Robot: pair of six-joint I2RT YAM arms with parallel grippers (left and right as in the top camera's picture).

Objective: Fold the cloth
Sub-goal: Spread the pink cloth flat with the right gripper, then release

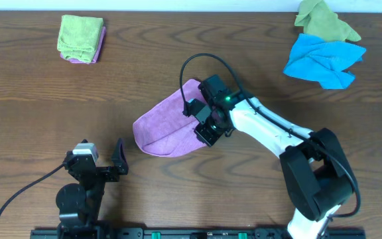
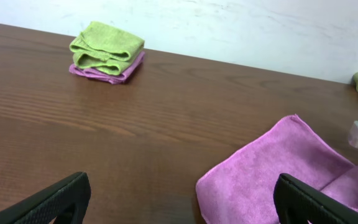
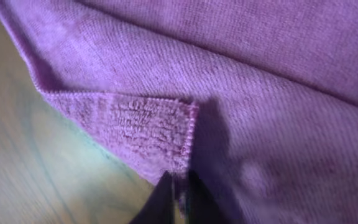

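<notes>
The purple cloth point(image 1: 168, 126) lies partly folded in the middle of the table. It also shows in the left wrist view point(image 2: 272, 174) and fills the right wrist view point(image 3: 241, 93). My right gripper point(image 1: 207, 123) is over the cloth's right side, and its fingertips point(image 3: 179, 186) are shut on a turned-over corner of the cloth. My left gripper point(image 1: 105, 159) is open and empty near the table's front edge, left of the cloth, with its fingers point(image 2: 179, 202) apart above the bare wood.
A folded lime green cloth on a folded purple one point(image 1: 81, 38) sits at the back left, also in the left wrist view point(image 2: 106, 50). An olive cloth point(image 1: 323, 20) and a bright blue cloth point(image 1: 323, 61) lie at the back right.
</notes>
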